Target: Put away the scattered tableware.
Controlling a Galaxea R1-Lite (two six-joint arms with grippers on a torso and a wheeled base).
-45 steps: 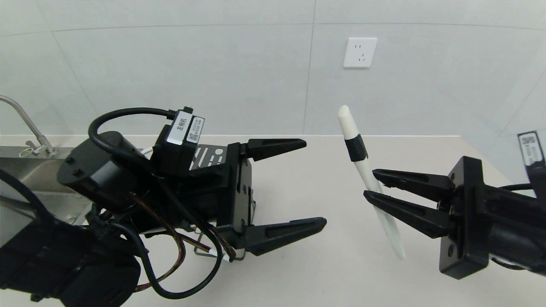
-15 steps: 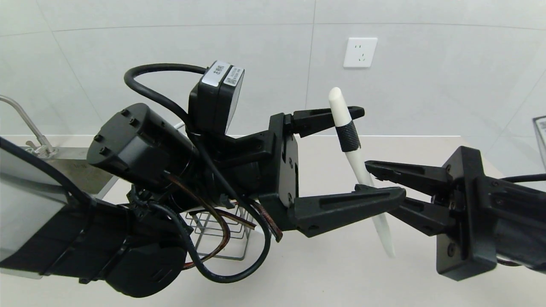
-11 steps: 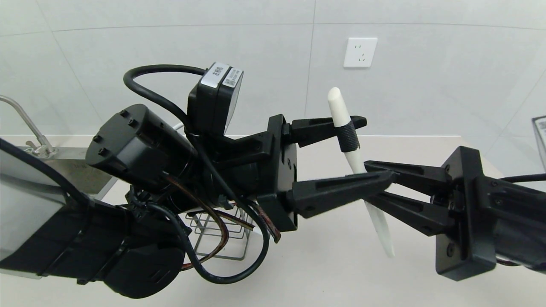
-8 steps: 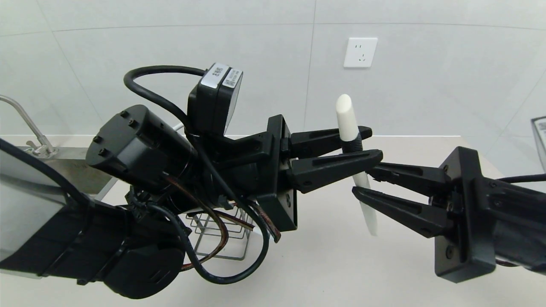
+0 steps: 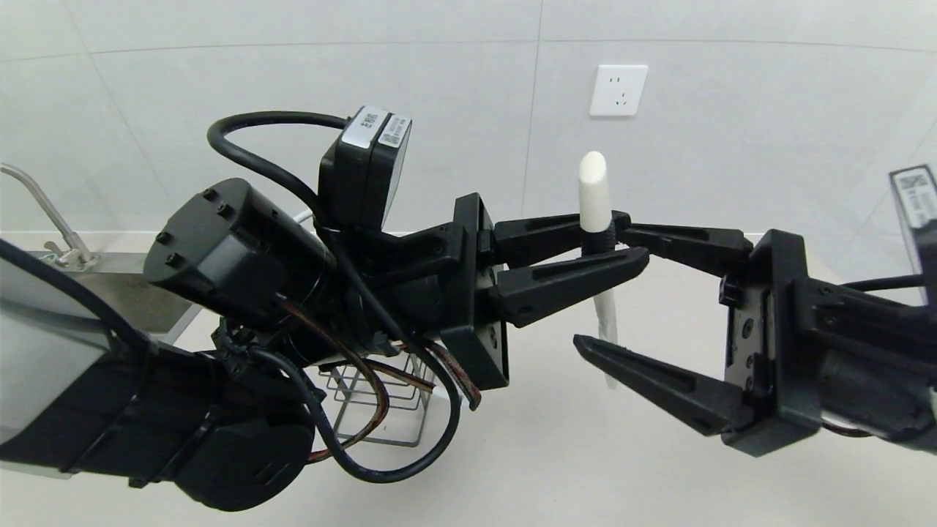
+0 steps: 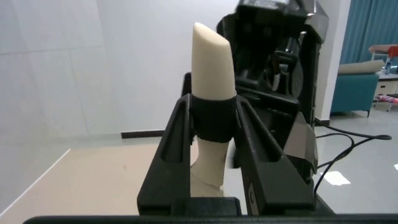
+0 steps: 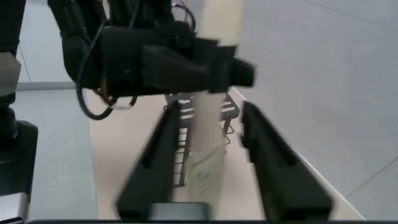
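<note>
Held upright above the pale counter (image 5: pixel 556 468) by the left gripper (image 5: pixel 635 236), clamped on the knurled black band of one smooth, tapered white stick (image 5: pixel 594 192). Handed over within three seconds from the right gripper (image 5: pixel 600 287), now spread wide around the lower shaft. Two black wedge-fingered grippers, one stick, one wire rack (image 5: pixel 388 413) behind.

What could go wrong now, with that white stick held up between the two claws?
The left gripper grips the white utensil only at its black band, above the countertop; a slip would probably drop it. The right gripper is open and straddles the utensil, so pulling away crookedly could knock it loose.
</note>
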